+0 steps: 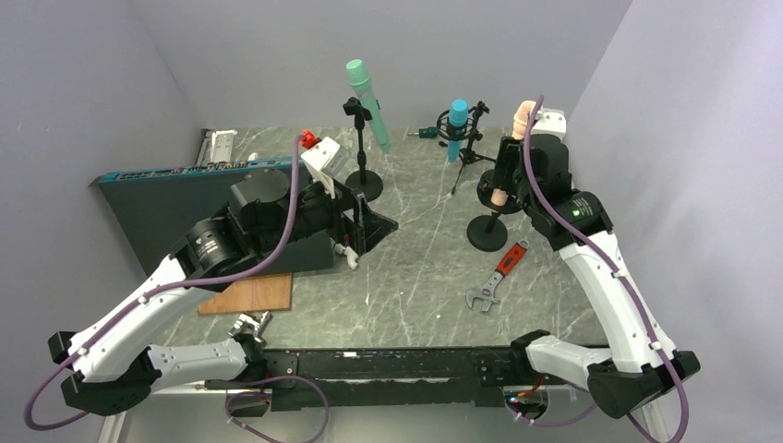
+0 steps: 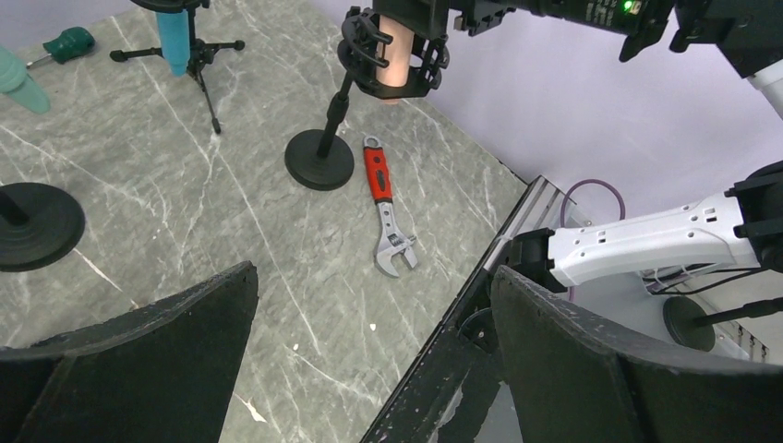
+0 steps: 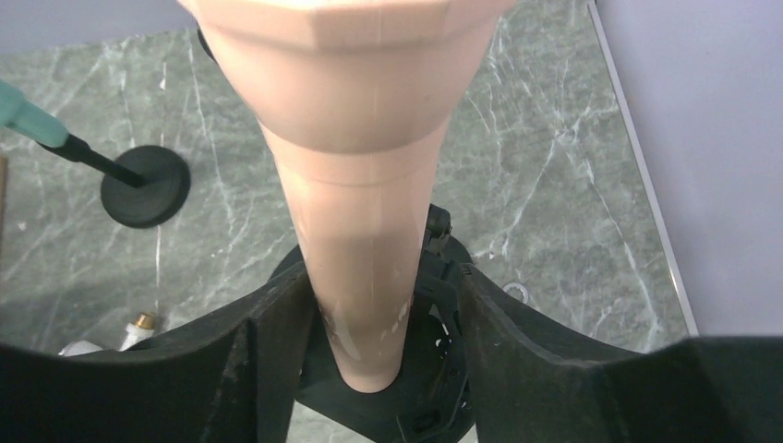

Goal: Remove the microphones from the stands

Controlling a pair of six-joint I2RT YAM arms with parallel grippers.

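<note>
Step in hand: getting a grip on the microphone (image 3: 355, 231). I judge the lift has not begun, since its lower end sits in the clip (image 3: 434, 369) of the stand (image 1: 487, 233).
Right jaws: part open, one side on each flank of the microphone's lower body. One side looks to touch it, and the other shows a gap with black clip in it. Nothing is clamped yet.
Left jaws: wide open, holding nothing, hanging above the desk (image 2: 185, 212), well apart from the stand.
Where the microphone is: upright in the round-based stand at the right rear of the desk, near a red-handled wrench (image 1: 499, 275).
How the microphone looks: peach-coloured, smooth and matte, with a wide faceted head tapering to a slim round body. Probably hard plastic, possibly slippery.
Next move, my judgement: close my right jaws firmly, then pull up along the body so the clip lets go without tipping the stand.
Other stands: a green microphone (image 1: 369, 103) and a blue one (image 1: 458, 125) stand farther back.
</note>
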